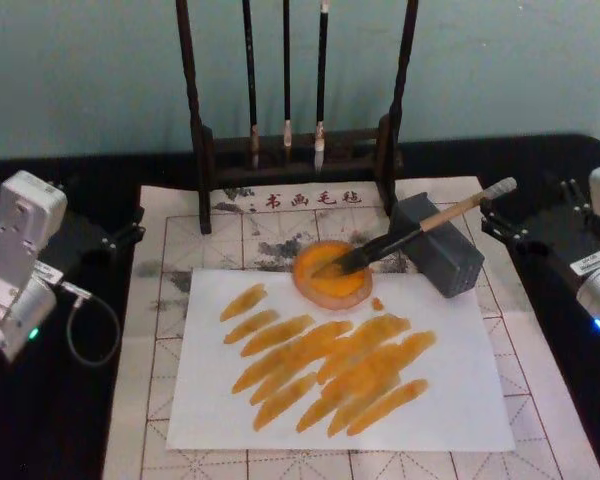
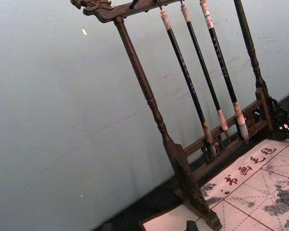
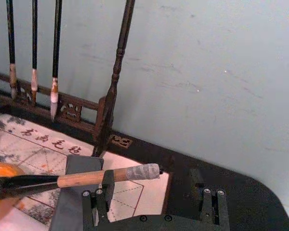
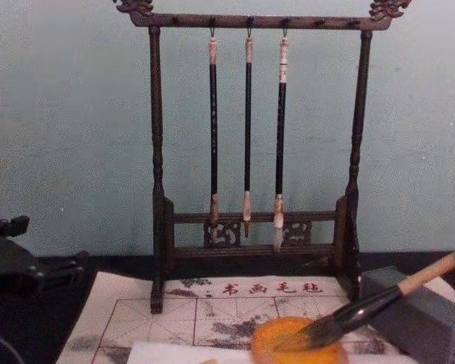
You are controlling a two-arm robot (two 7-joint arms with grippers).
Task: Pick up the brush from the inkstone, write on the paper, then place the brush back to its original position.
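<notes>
Across the grey inkstone (image 1: 450, 262) at the mat's (image 1: 150, 400) right lies the brush (image 1: 420, 232), handle propped on the block, dark tuft down in the orange dish (image 1: 330, 275) at the top edge of the orange-streaked paper (image 1: 450, 400). Right hand (image 3: 155, 196) sits just beside the white cap, jaws wide apart, gripping nothing. Left hand (image 1: 115, 238) is parked at the table's (image 1: 40, 420) left, jaws fully open.
</notes>
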